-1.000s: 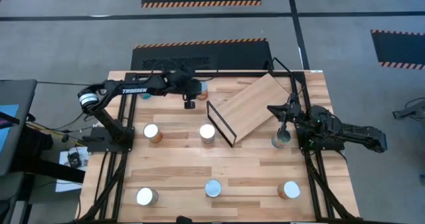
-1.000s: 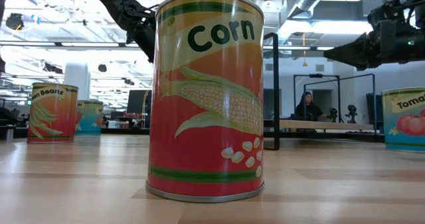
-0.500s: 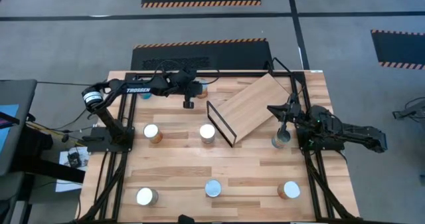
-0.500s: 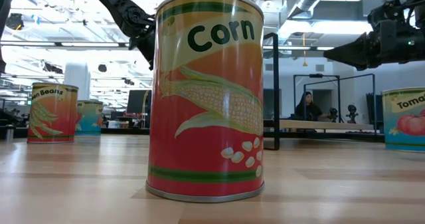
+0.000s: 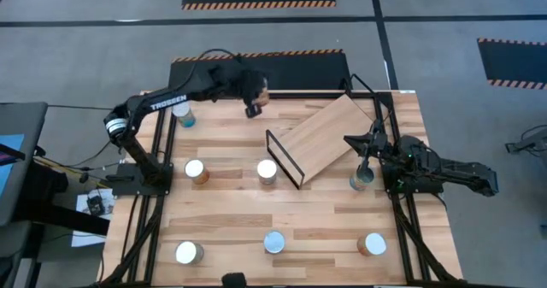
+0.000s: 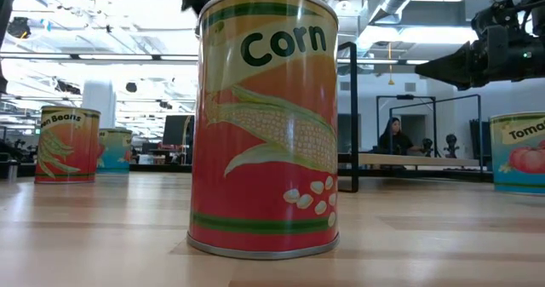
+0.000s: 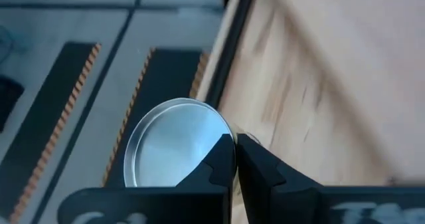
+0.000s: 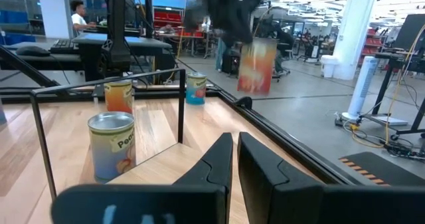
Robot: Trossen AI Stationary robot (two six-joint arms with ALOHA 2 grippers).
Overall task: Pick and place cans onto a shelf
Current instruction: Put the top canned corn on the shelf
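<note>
Left gripper: over the table's far edge, raised off the tabletop. Its fingers are pressed together, pinching the rim of a can whose silvery round top fills the left wrist view. From the right wrist view the held can hangs in the air under the dark gripper, orange label outward; the print is blurred and unreadable. White lettering on the left arm reads "TROSSEN".

Shelf: light-wood board lying at an angle on the far right part of the table, black wire frame at its nearer end. No can on it.

Right gripper: over the shelf's right edge, with another can nearer the front. Fingers nearly together with a thin slit between, nothing in it.

Other cans standing on the table: one at the far left corner, two in the middle row, three along the near edge.

Labels legible in the low view: closest can reads "Corn", with a corn cob picture; a can at left shows "n Beans"; one at the right edge shows "Toma" with tomatoes.
</note>
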